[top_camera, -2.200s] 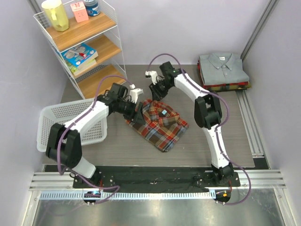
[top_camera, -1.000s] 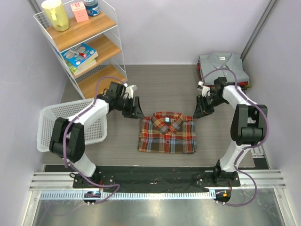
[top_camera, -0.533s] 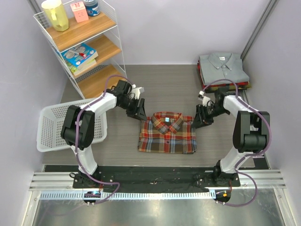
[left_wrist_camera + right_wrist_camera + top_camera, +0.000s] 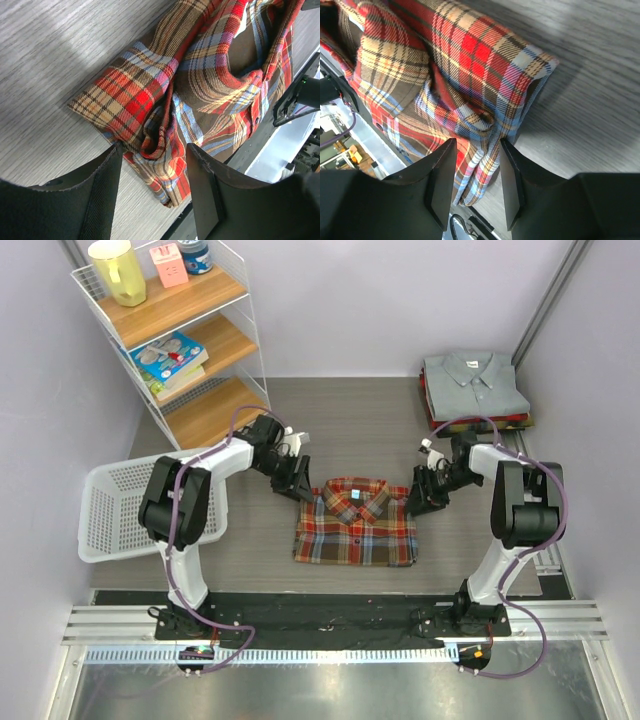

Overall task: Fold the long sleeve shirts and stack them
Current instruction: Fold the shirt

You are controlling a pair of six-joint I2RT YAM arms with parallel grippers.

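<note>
Over the last second both arms have settled onto the far corners of the folded shirt, which has not shifted itself. From the top camera, the red, dark green-brown and cream plaid flannel shirt (image 4: 355, 530) lies as a neat rectangle, collar facing up, in the middle of the grey wood-grain table (image 4: 360, 430). The left gripper (image 4: 298, 488) sits at its far-left shoulder and the right gripper (image 4: 415, 502) at its far-right one. The stack of folded shirts (image 4: 473, 380), a grey collared one on top, sits at the far right, well apart

In the left wrist view, the left gripper (image 4: 155, 147) has its black jaws parted, straddling the bunched corner of the plaid flannel shirt (image 4: 150, 95); nothing looks pinched

In the right wrist view, the right gripper (image 4: 477, 142) is likewise unclenched, its jaws on either side of the shirt's layered edge (image 4: 470, 50)

The step in hand is probably taking both shoulders to carry the shirt to the stack. To do it well, each gripper should catch every layer at its corner, not only the top one. Both should close together and lift level, or the fold will likely fall open
</note>
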